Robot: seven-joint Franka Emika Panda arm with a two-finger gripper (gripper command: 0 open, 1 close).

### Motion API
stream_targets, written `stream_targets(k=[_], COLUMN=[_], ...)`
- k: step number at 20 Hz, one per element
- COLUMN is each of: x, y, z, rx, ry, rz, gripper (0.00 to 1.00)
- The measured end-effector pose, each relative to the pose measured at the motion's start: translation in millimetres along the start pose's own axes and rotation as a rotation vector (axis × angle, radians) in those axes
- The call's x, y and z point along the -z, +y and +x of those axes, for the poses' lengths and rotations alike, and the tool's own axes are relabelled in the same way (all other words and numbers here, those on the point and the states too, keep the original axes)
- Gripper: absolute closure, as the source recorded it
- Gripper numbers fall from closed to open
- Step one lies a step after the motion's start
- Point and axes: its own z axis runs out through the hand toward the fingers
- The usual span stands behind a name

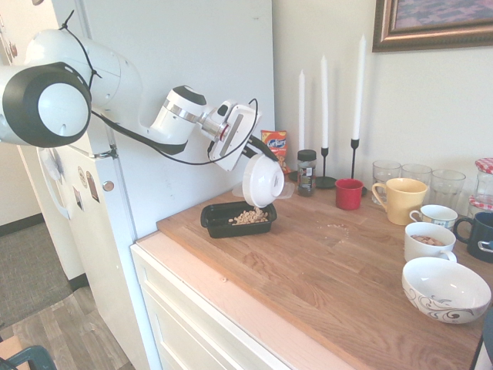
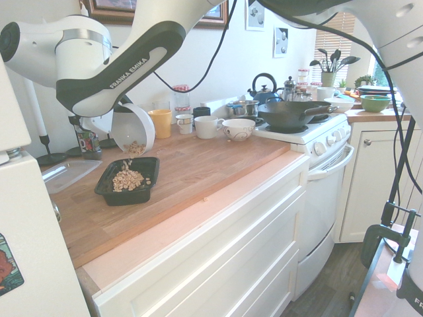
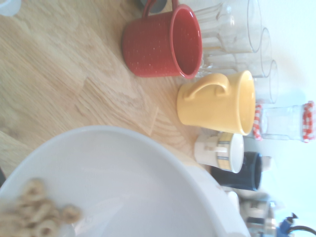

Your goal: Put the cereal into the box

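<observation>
The end effector (image 1: pixel 253 148) is clamped on the rim of a white bowl (image 1: pixel 263 181), its fingers closed tight on it, and holds the bowl tipped steeply over the box (image 1: pixel 219 220), with the bowl's mouth facing down toward it. The box, a shallow black tray, sits on the wooden counter (image 1: pixel 323 262) near the corner closest to the white fridge (image 1: pixel 177 46). A heap of the cereal (image 2: pixel 127 179) already lies inside the box, piled toward the end under the bowl, and in the second exterior view a few pieces show in the air between the bowl's lip and the heap. More pieces cling inside the tilted bowl; the wrist view shows a small cluster of them against its white inner wall. A clear flat lid (image 2: pixel 66 175) lies on the counter just beside the box, on the fridge side. Behind the bowl stand an orange snack bag (image 1: pixel 274 143), a dark-lidded jar (image 1: pixel 306 171) and white candles (image 1: pixel 324 92) in black holders. Further along the counter are a red mug (image 1: pixel 348 193), a yellow mug (image 1: pixel 400 200), some clear glasses (image 1: pixel 416 176), several white cups and a patterned white bowl (image 1: pixel 445 289) near the stove.
</observation>
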Motion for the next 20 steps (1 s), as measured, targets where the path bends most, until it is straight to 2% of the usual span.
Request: stream_targets(k=[20], x=[5], y=[-29], z=[-29], rx=[0.091], ry=[0.105], rz=[-0.058], gripper=[1.00])
